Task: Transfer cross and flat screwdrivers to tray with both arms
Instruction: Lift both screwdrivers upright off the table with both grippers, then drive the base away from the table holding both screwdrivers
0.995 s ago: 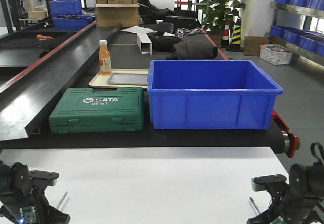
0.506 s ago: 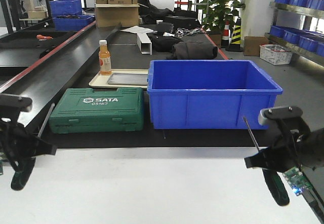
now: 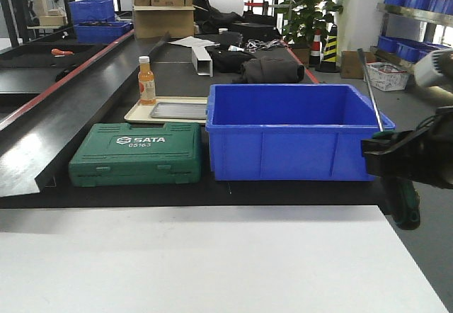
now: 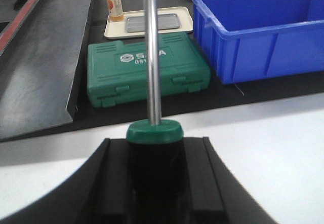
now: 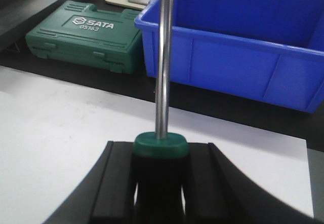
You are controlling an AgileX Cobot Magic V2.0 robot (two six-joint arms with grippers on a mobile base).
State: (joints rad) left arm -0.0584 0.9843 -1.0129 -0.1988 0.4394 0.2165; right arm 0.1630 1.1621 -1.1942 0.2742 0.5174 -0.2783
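My left gripper (image 4: 154, 144) is shut on one screwdriver (image 4: 151, 57). Its green-capped black handle sits between the fingers and the steel shaft points up and away. The left arm is outside the front view. My right gripper (image 5: 160, 147) is shut on the other screwdriver (image 5: 164, 57) in the same way. In the front view the right gripper (image 3: 398, 158) hangs at the right edge beside the blue bin. That screwdriver's shaft (image 3: 371, 90) slants up and its dark handle hangs below. The silver tray (image 3: 177, 109) lies on a beige board behind the green case, also visible as the tray (image 4: 169, 22). Which screwdriver is cross or flat I cannot tell.
A deep blue bin (image 3: 297, 132) and a green SATA tool case (image 3: 138, 154) stand on the black belt between the white table (image 3: 212, 263) and the tray. An orange bottle (image 3: 146, 81) stands at the tray's left end. More bins and boxes lie far behind.
Both arms have lifted their screwdrivers off the white table. The left arm has gone out of the front view. The right gripper has risen and moved right, beside the blue bin.
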